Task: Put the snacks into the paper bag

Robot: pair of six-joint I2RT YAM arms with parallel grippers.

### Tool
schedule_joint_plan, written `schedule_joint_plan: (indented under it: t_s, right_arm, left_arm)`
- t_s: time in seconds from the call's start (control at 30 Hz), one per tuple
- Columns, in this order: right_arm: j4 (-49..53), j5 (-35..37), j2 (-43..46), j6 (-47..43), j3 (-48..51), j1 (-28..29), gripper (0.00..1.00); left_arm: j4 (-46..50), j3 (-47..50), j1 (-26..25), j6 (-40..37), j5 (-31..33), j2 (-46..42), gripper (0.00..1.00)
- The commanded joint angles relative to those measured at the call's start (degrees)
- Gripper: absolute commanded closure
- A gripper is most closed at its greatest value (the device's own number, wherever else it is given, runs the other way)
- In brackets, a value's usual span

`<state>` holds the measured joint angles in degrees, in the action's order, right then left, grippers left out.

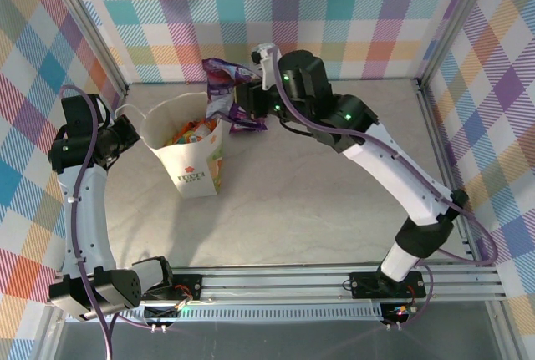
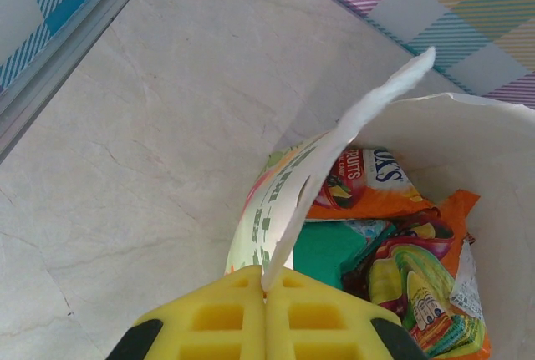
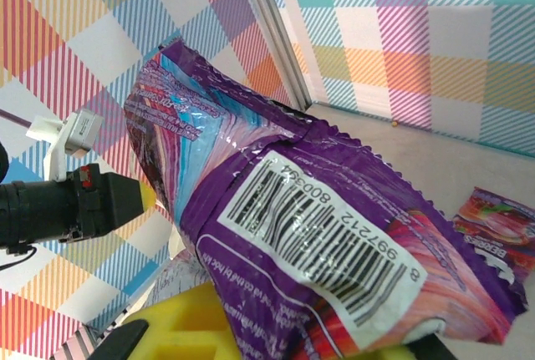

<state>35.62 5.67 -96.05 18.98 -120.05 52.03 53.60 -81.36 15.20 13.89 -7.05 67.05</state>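
The white paper bag (image 1: 194,164) with flower print stands open at mid-left of the table. My left gripper (image 1: 134,132) is shut on the bag's cord handle, its yellow pads (image 2: 217,318) pinching the white cord. Inside lie an orange-red packet (image 2: 372,183), a teal-green packet (image 2: 333,247) and a red-yellow packet (image 2: 418,289). My right gripper (image 1: 241,98) is shut on a purple packet (image 1: 219,83), holding it above the bag's far rim; its barcode side (image 3: 326,243) faces the wrist camera. A second purple packet (image 1: 249,119) lies on the table behind the bag.
Checked walls and aluminium frame posts (image 1: 435,101) enclose the table on three sides. The pale marble tabletop (image 1: 318,193) stretches right of the bag. The left arm (image 3: 75,205) shows beyond the held packet.
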Motion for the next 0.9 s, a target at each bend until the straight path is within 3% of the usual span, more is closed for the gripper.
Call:
schedule_joint_plan:
  t_s: [0.0,0.43,0.87]
  right_arm:
    - [-3.72,-2.41,-2.09,-1.22,-5.82,0.70,0.87]
    - [0.16,-8.05,-17.22,-0.25,-24.32,1.23,0.87]
    - [-1.52,-11.11,-22.83,2.48,-26.29,1.19,0.87]
  left_arm:
    - [-0.17,-0.16,1.06,-0.84,-0.53,-1.13,0.94]
    - [0.45,-0.52,1.09,-1.41,0.08,-1.30,0.94]
    - [-0.12,0.44,1.06,-1.41,0.21,-1.37,0.94]
